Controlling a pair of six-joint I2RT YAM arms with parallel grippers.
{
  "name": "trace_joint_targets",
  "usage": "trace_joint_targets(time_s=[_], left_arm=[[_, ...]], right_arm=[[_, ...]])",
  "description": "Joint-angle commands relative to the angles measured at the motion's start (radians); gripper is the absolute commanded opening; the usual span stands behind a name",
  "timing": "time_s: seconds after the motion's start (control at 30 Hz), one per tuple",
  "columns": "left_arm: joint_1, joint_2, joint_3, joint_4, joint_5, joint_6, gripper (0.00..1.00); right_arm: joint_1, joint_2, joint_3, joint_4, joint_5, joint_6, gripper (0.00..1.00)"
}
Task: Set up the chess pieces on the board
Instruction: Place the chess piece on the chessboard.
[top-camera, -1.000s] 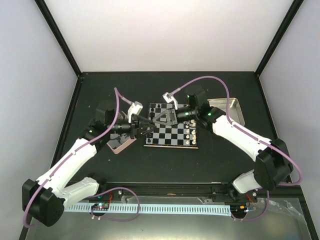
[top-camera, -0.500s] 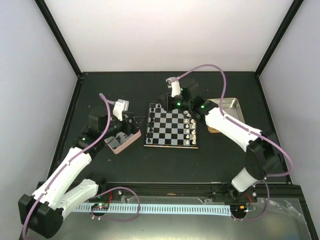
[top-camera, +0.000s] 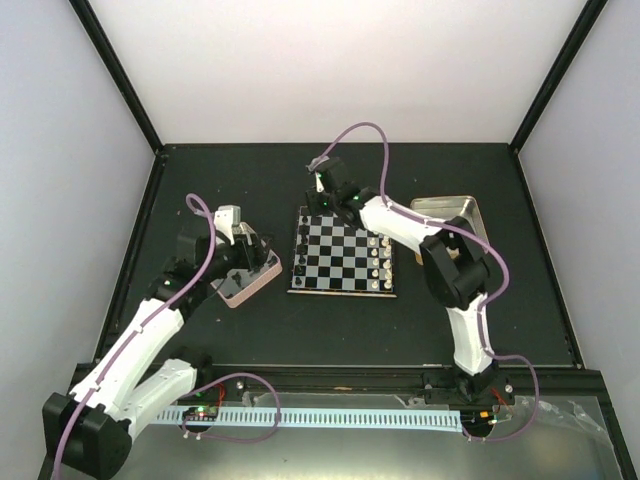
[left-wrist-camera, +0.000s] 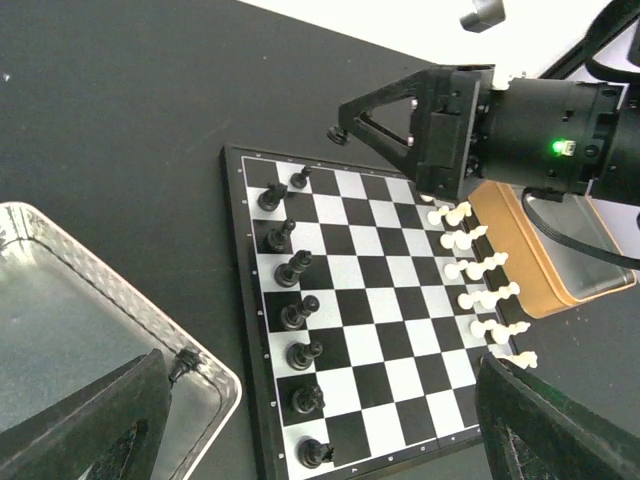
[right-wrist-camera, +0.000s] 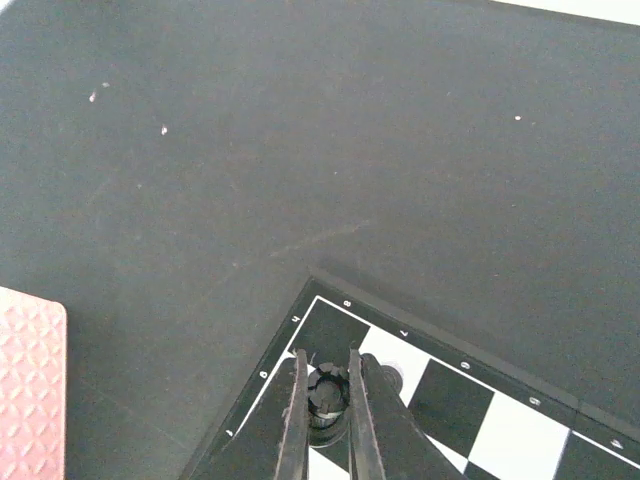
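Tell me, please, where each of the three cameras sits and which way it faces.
Top external: above and behind the bases, looking down at the board; both arms show.
Left wrist: on the left arm, looking across the board; its open fingers frame the bottom corners.
Right wrist: on the right arm, looking down at a board corner; its shut fingers pinch a black piece.
Shared: the left wrist view also shows the right gripper at that corner.

Chess piece (right-wrist-camera: 326, 392) partly hidden by gripper (right-wrist-camera: 326, 358)
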Motion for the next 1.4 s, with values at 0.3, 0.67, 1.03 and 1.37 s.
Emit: trace_joint_targets(time_s=[0.3, 0.67, 1.03, 1.37], left_arm=[[0.016, 0.041, -0.013, -0.011, 0.015, -0.058, 0.85], [0.018, 0.063, -0.011, -0.015, 0.041, -0.064, 0.85], [0.019, 0.081, -0.002, -0.007, 0.067, -0.073, 0.84], [0.019, 0.116, 0.018, -0.014, 0.104, -0.071, 0.84]], right_arm=[[0.025, 0.205, 0.223, -0.121, 0.046, -0.061, 0.09], [0.025, 0.308, 0.334, -0.193, 0.052, -0.056, 0.09], [0.024, 0.349, 0.369, -0.224, 0.070, -0.060, 0.13], [0.025, 0.366, 0.383, -0.233, 0.072, -0.066, 0.17]])
